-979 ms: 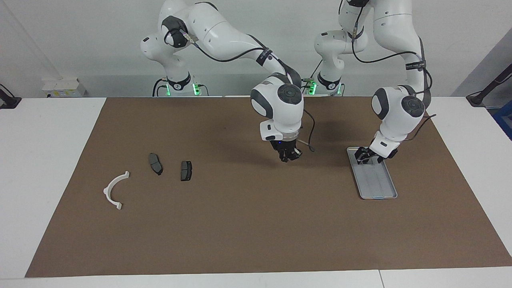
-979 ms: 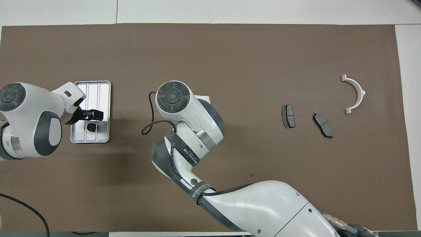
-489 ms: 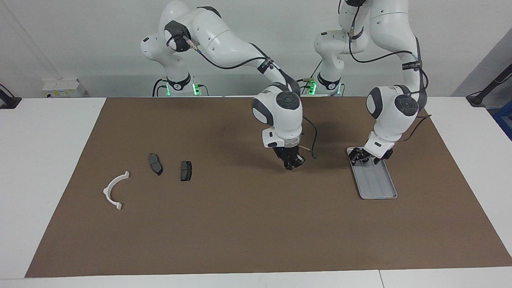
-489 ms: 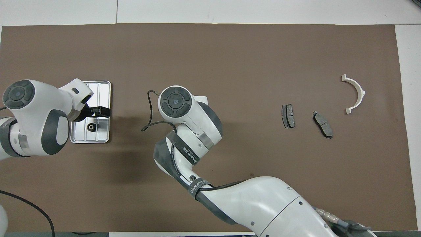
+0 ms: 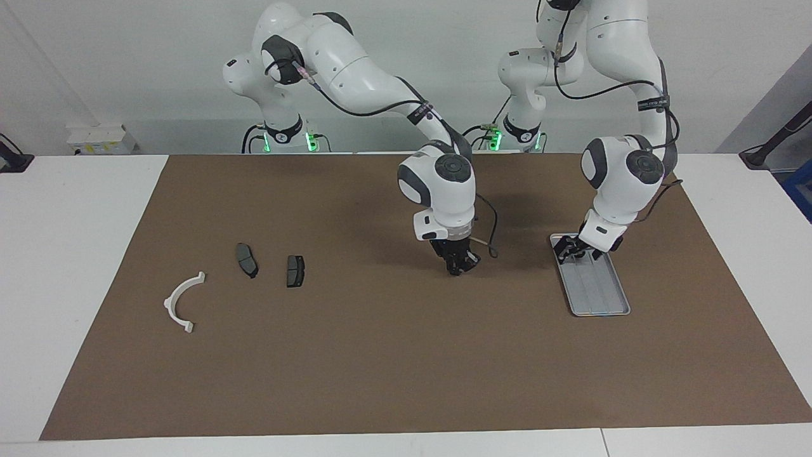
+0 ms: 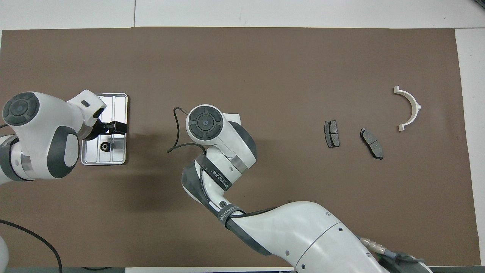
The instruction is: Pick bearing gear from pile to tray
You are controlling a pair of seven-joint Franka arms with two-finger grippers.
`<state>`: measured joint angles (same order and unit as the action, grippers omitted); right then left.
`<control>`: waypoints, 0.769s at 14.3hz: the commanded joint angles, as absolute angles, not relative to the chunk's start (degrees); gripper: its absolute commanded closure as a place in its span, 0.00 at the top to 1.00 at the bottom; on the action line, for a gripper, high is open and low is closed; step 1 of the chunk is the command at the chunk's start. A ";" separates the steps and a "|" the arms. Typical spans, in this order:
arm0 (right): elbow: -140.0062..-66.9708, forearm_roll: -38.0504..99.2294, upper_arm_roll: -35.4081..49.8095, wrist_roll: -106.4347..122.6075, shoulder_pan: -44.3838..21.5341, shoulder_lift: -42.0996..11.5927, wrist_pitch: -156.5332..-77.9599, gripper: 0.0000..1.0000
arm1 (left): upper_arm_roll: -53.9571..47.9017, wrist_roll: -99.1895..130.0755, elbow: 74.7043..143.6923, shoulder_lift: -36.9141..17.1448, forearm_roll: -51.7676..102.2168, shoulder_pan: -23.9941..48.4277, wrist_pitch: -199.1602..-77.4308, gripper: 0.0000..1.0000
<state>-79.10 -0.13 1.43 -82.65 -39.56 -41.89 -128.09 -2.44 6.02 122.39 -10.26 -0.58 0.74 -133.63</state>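
Observation:
The silver-grey tray (image 5: pixel 602 292) lies on the brown mat toward the left arm's end; it also shows in the overhead view (image 6: pixel 115 106). One tiny black round gear (image 6: pixel 105 146) lies in the tray's end nearer the robots. My left gripper (image 5: pixel 576 249) hangs low over that end, open and apart from the gear; it also shows in the overhead view (image 6: pixel 114 127). My right gripper (image 5: pixel 459 264) hangs low over the middle of the mat, hidden under its wrist in the overhead view. The pile lies toward the right arm's end.
The pile holds a white half-ring bracket (image 5: pixel 183 301) (image 6: pixel 410 107) and two dark grey brake pads (image 5: pixel 247 259) (image 5: pixel 295 271), also seen in the overhead view (image 6: pixel 371 143) (image 6: pixel 332 133). No gear shows among them. The brown mat (image 5: pixel 380 355) covers most of the table.
My right gripper has come down closer to the mat in the middle. My left wrist has risen a little over the tray. The gear in the tray has not moved.

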 commanded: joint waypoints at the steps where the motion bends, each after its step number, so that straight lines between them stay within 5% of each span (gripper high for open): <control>1: -76.67 -2.89 1.32 -83.06 -38.24 -41.48 -121.15 1.00 | -2.20 9.13 121.73 -9.76 0.09 1.67 -133.68 1.00; 4: -70.24 -1.94 1.58 -76.05 -34.12 -40.17 -111.38 1.00 | -2.11 20.86 120.24 -10.11 0.09 7.18 -133.59 1.00; 11: -72.06 0.27 1.41 -33.83 -18.66 -28.58 -98.80 1.00 | -1.76 54.01 113.32 -15.71 -0.09 26.95 -133.42 1.00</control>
<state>-69.61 0.00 0.76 -45.60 -22.30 -31.47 -100.55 -3.00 46.65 117.91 -11.24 -0.37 21.28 -133.63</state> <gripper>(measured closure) 0.000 0.000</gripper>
